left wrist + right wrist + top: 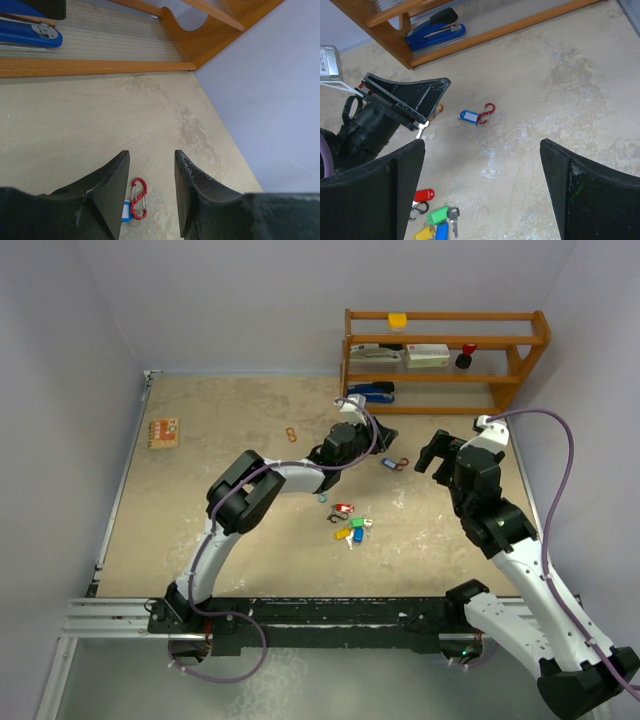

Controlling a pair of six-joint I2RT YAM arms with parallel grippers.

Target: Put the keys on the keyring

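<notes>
Beneath your left gripper (151, 159), jaws apart and empty, the red oval clip (138, 198) lies lengthwise between them; the coloured plastic-headed keys (352, 527) sit back toward the bases.

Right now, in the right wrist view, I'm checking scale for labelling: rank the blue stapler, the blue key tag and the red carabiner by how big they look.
1. blue stapler, clearly the largest
2. blue key tag and red carabiner: side by side and about alike, so not ranked against each other
</notes>
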